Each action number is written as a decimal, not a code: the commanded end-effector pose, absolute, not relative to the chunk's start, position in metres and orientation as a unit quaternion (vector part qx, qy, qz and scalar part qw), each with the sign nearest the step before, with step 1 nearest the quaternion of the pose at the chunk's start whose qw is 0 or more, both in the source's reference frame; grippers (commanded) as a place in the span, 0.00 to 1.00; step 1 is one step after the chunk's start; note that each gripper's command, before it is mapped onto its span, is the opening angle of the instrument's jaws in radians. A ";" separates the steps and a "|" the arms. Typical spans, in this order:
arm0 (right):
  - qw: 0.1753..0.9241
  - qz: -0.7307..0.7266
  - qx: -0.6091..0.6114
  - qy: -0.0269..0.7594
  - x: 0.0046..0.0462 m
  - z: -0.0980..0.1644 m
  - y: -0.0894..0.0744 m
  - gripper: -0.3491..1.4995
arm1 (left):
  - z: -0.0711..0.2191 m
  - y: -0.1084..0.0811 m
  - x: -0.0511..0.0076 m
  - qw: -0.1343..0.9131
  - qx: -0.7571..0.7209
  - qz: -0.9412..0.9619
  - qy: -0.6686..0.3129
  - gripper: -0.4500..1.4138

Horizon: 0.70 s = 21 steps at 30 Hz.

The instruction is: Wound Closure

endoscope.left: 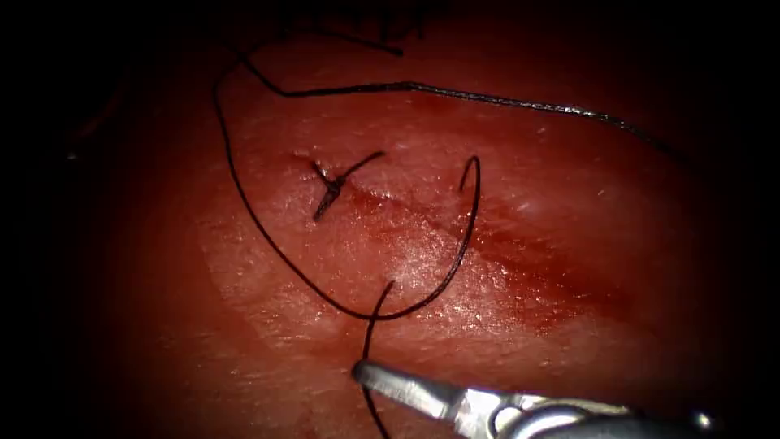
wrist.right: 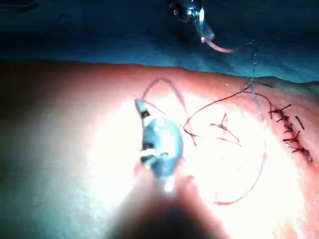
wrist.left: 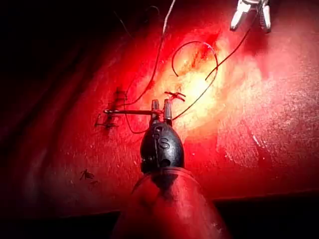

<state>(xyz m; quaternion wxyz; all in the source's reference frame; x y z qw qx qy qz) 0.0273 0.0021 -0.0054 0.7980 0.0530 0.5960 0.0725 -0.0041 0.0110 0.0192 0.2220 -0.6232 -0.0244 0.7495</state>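
The tissue (endoscope.left: 268,268) has a cut (endoscope.left: 520,260) running down to the right from a tied knot (endoscope.left: 331,187) with short cut ends. Dark thread (endoscope.left: 268,244) loops over both sides of the cut. My right tool (endoscope.left: 359,371) comes in low from the right. Its jaws, seen apart in the left wrist view (wrist.left: 250,22), stand open with the thread running between them. My left tool (wrist.left: 161,105) is shut on the needle (wrist.left: 129,112) near one end. The right wrist view shows the left tool (wrist.right: 204,35) holding the needle (wrist.right: 224,49) clear above the tissue.
A long strand of thread (endoscope.left: 487,97) crosses the far side of the tissue. A row of earlier stitches (wrist.right: 289,129) lies beyond the knot. Red fluid (endoscope.left: 561,284) wets the cut's lower right part.
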 end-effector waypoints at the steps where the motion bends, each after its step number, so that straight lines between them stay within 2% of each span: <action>1: 0.802 0.069 0.048 0.591 0.0280 -0.004 0.002 0.88 | 0.020 0.011 -0.0047 0.221 -0.623 0.750 -0.025 0.00; 13: 0.827 0.053 0.030 0.559 0.0275 -0.002 0.006 0.83 | 0.020 0.011 -0.0047 0.220 -0.623 0.750 -0.025 0.00; 21: 0.842 0.042 0.029 0.537 0.0290 0.001 0.006 0.83 | 0.020 0.011 -0.0047 0.221 -0.622 0.751 -0.027 0.00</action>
